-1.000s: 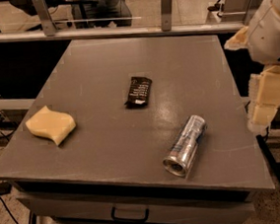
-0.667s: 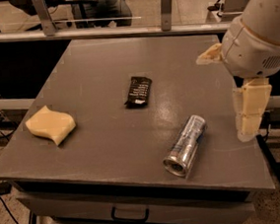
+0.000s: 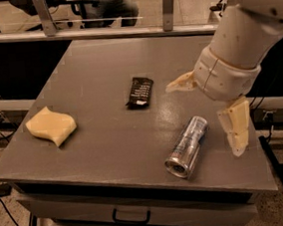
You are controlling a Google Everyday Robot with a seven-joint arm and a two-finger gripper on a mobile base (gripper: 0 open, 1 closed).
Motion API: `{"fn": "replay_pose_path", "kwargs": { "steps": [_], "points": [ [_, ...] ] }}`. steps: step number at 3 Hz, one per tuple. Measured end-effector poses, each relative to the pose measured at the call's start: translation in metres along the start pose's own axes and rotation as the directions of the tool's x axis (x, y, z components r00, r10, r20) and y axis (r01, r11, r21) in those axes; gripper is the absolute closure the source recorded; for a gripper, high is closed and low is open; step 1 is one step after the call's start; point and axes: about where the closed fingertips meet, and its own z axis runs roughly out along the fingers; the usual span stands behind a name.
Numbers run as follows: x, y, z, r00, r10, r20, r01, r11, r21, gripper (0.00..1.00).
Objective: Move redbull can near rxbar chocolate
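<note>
The redbull can (image 3: 187, 147) lies on its side on the grey table (image 3: 104, 138), near the front right, its open end toward the front edge. The rxbar chocolate (image 3: 140, 91), a black wrapper with white lettering, lies flat at the table's middle, behind and to the left of the can. My gripper (image 3: 203, 119) hangs over the table's right side, just above and behind the can. It is open and empty, with one pale finger (image 3: 181, 83) pointing left toward the bar and the other finger (image 3: 237, 128) pointing down beside the can's right.
A wavy pale-yellow sponge (image 3: 51, 125) lies at the table's left. A metal rail (image 3: 99, 33) runs along the table's back edge. A drawer with a handle (image 3: 131, 217) is below the front edge. The table ends at the right, with the floor below.
My arm has swung in from the right edge to over the table, and the gripper now sits close above the can. The can, bar and sponge have not moved.
</note>
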Motion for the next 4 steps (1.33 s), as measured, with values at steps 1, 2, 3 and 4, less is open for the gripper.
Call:
{"fn": "replay_pose_path", "kwargs": {
  "steps": [1, 2, 3, 4],
  "points": [
    [-0.004, 0.003, 0.025, 0.995, -0.099, -0.016, 0.098, 0.9942, -0.044, 0.0],
    [-0.003, 0.007, 0.042, 0.991, -0.134, -0.02, 0.132, 0.9885, -0.073, 0.15],
    [-0.004, 0.008, 0.052, 0.988, -0.154, -0.019, 0.152, 0.9843, -0.089, 0.38],
    [-0.007, 0.005, 0.052, 0.988, -0.155, 0.003, 0.154, 0.9841, -0.087, 0.61]
  ]
}}
